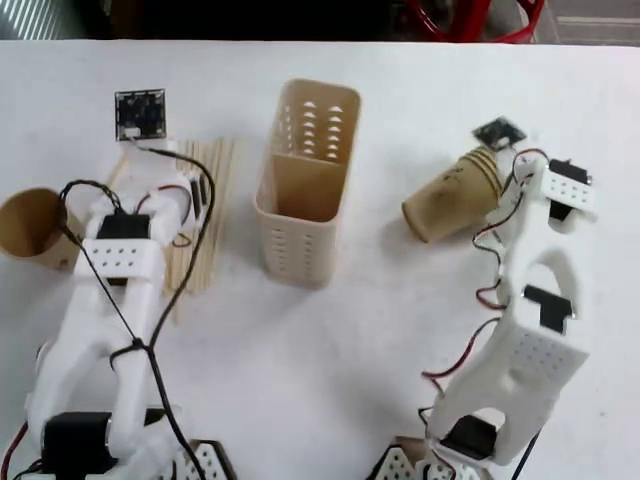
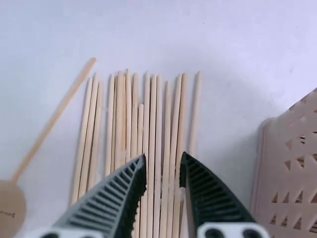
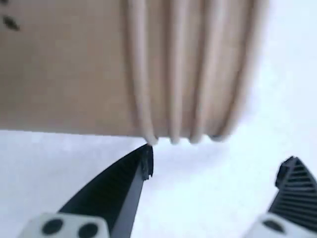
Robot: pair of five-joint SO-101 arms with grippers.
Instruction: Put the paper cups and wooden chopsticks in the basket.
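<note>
High view: basket holds nothing yet; chopsticks lie at its 9 o'clock, stacked cups at 3 o'clock. Left gripper and right gripper stand parted, empty.

A plain white worktop spans the whole scene, and past its far edge lies a dark strip where a red tubular frame shows to the right of centre and a grey slatted panel fills the far left corner.
</note>
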